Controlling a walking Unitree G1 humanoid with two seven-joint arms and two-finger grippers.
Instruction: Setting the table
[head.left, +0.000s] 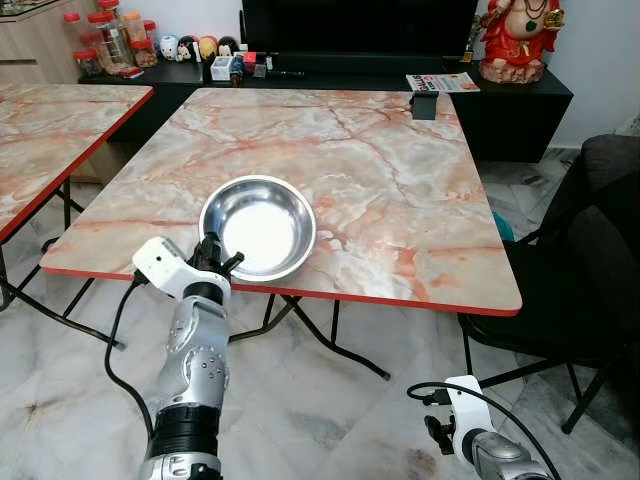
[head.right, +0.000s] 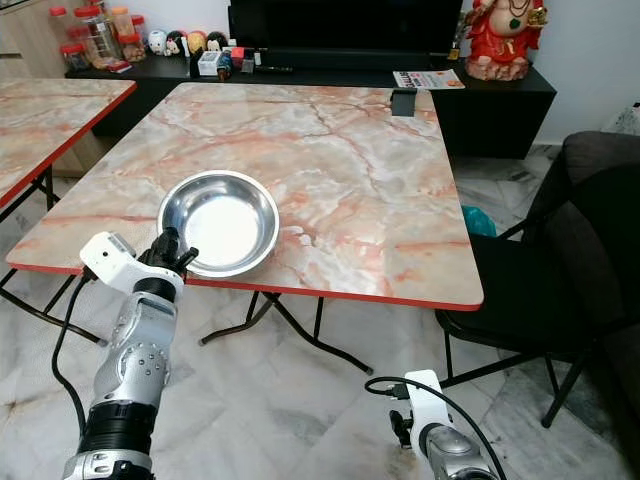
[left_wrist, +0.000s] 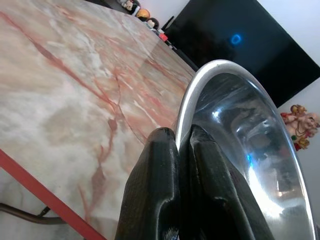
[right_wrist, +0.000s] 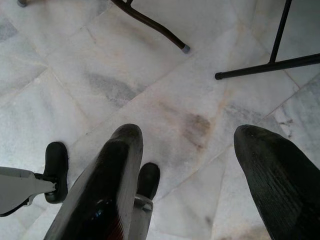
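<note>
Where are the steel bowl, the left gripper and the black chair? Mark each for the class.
steel bowl (head.left: 262, 226): left eye view, inner base.
left gripper (head.left: 213, 252): left eye view, fingertips at the bowl's rim.
black chair (head.right: 505, 290): right eye view, seat.

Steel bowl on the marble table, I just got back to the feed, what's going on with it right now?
The left gripper is shut on the near rim of the steel bowl, which sits near the front edge of the marble table. The bowl looks flat on the tabletop, not lifted. The right gripper hangs idle and open above the floor, beside the black chair.
</note>
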